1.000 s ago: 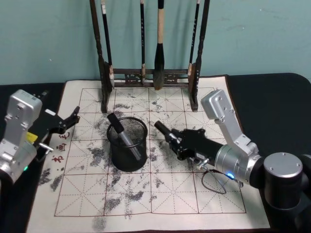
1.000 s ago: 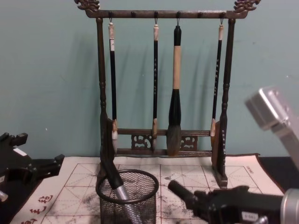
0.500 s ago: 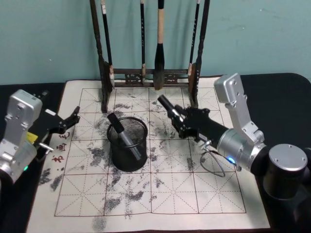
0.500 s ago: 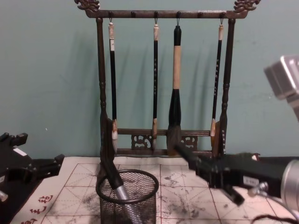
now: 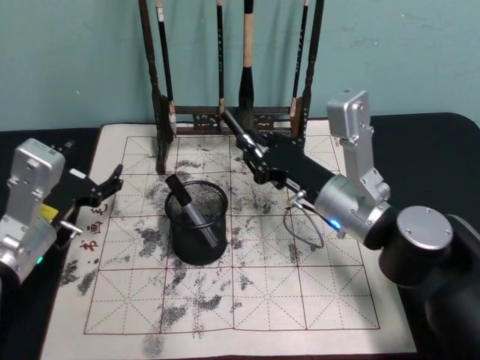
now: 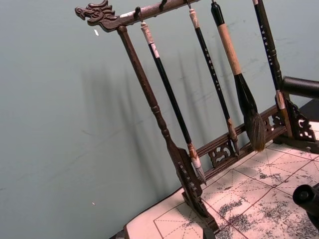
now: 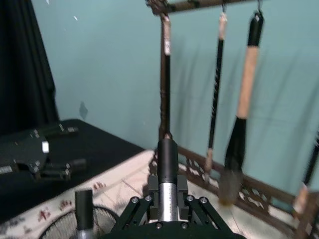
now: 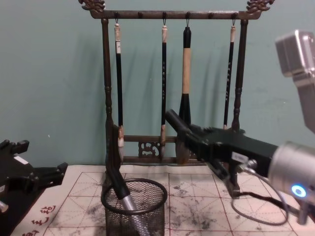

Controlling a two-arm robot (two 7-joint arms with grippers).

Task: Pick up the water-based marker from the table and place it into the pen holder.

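Pinching marker (image 5: 238, 133) in right gripper (image 5: 256, 155) jaws, aloft beyond pen holder (image 5: 192, 244); left gripper (image 5: 103, 190) parked, jaws spread.

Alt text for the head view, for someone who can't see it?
The right gripper holds a marker raised near the brush rack, beyond the black mesh pen holder. A second marker already leans inside the holder; the left gripper sits open at the mat's left edge.

Marker (image 5: 235, 130) in right end effector (image 5: 255, 155)
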